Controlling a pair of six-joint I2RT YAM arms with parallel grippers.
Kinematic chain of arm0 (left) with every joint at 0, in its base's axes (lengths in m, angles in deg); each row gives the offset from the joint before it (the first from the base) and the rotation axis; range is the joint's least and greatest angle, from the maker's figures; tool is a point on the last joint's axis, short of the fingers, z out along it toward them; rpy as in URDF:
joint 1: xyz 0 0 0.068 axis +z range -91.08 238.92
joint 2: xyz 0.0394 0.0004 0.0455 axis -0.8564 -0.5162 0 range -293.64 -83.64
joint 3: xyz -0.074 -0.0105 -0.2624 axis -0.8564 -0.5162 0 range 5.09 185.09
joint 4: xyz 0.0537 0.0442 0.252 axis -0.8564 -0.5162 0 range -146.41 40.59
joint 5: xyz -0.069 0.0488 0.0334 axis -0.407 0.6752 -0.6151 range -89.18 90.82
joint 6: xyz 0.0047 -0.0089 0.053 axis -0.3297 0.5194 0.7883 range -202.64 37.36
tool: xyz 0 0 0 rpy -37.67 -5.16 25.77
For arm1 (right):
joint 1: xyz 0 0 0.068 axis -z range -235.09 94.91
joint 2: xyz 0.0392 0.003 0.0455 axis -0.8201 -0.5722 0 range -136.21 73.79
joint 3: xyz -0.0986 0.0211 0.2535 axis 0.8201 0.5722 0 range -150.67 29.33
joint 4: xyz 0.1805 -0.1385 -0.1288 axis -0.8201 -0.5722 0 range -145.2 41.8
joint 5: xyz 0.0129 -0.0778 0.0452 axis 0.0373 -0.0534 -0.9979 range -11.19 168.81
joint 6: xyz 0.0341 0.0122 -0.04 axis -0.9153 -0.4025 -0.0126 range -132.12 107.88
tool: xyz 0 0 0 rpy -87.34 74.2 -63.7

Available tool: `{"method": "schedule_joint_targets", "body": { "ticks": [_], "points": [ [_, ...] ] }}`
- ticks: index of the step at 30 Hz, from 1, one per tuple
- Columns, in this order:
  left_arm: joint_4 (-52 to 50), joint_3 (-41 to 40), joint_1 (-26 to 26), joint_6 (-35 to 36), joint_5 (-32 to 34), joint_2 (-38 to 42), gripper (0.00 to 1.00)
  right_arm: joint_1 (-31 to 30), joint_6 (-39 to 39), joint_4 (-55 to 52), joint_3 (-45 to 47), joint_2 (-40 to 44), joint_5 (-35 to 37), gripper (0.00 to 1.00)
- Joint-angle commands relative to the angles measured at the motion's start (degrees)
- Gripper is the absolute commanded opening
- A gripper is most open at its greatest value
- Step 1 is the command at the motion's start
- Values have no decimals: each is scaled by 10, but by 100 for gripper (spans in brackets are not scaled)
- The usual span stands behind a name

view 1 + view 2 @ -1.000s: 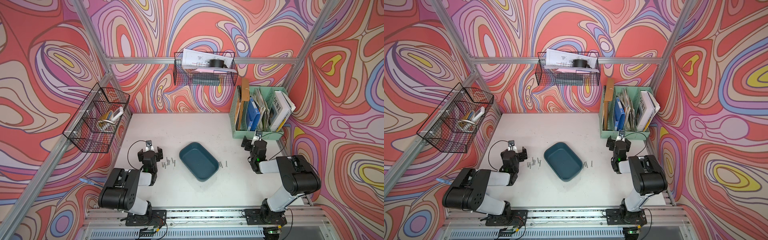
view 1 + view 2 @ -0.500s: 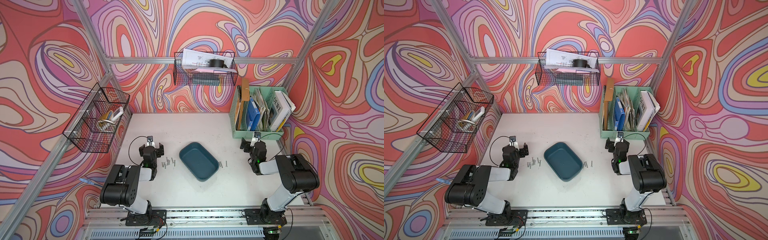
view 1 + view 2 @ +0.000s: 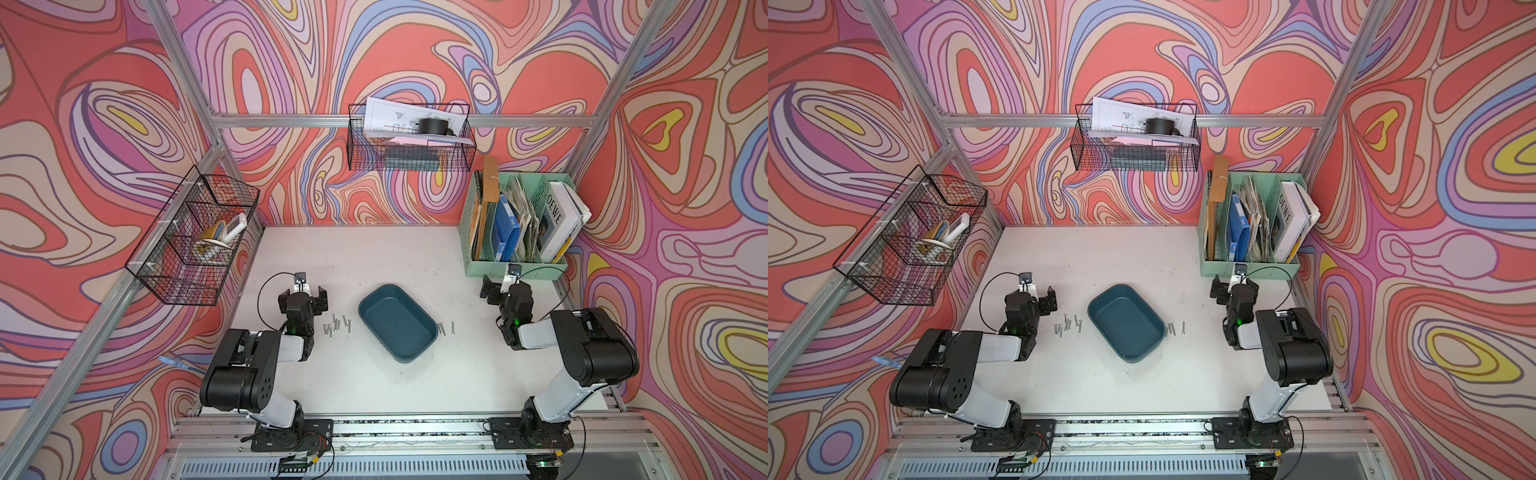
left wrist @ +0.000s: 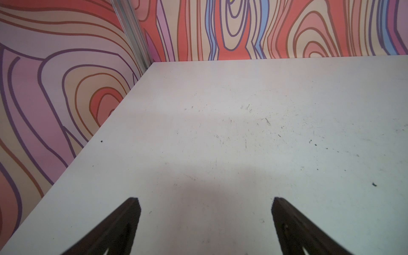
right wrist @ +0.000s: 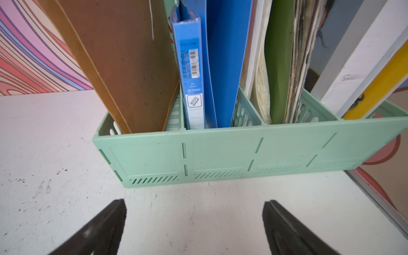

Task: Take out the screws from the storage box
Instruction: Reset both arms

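The storage box [image 3: 397,322] [image 3: 1125,322], a shallow dark teal tray, lies at mid-table with nothing showing inside it in both top views. Several screws [image 3: 337,326] [image 3: 1068,326] lie on the table just left of it. A few more screws [image 3: 445,329] [image 3: 1173,329] lie at its right edge. My left gripper [image 3: 302,297] [image 3: 1034,298] [image 4: 205,205] hovers open behind the left group, over bare table. My right gripper [image 3: 505,289] [image 3: 1233,289] [image 5: 194,206] is open too, facing the green organizer, nothing between its fingers. Neither wrist view shows the box or the screws.
A mint green file organizer [image 3: 515,266] [image 5: 220,154] full of folders stands at the back right, close in front of the right gripper. Black wire baskets hang on the left wall [image 3: 195,245] and the back wall [image 3: 409,143]. Patterned walls enclose the table.
The left gripper has drawn a little toward the back, away from the left group of screws. The right gripper has stayed nearly still in front of the organizer. Box and screws have not moved.
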Motion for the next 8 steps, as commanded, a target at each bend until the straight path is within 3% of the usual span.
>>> {"method": "schedule_joint_targets", "body": {
  "ticks": [1, 8],
  "points": [
    [1, -2, 3, -3, -4, 2, 99, 4, 4, 14, -3, -3, -3, 98],
    [0, -2, 3, -3, -4, 2, 99, 6, 4, 16, -1, -3, -4, 98]
  ]
}}
